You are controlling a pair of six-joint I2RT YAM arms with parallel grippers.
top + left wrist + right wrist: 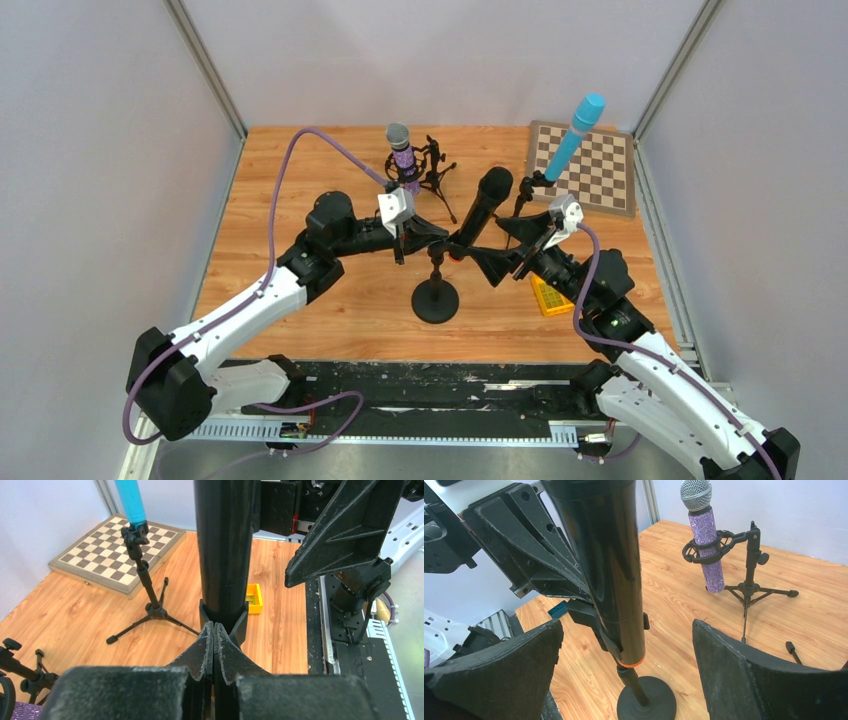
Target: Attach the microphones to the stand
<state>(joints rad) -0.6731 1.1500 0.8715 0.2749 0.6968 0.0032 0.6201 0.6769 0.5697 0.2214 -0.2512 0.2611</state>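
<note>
Left pincer [214,630] clenched below glossy black mic [225,545] w/ orange ring [630,663]; right pincer [627,627] released, splayed round it.

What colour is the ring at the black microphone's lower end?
Orange; the ring shows best in the right wrist view.

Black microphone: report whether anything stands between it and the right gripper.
Nothing visible does. The open right gripper straddles the black microphone directly, with bare gaps on both sides. The left gripper, shut, sits by the clip of the stand, beyond the microphone, not in between.
</note>
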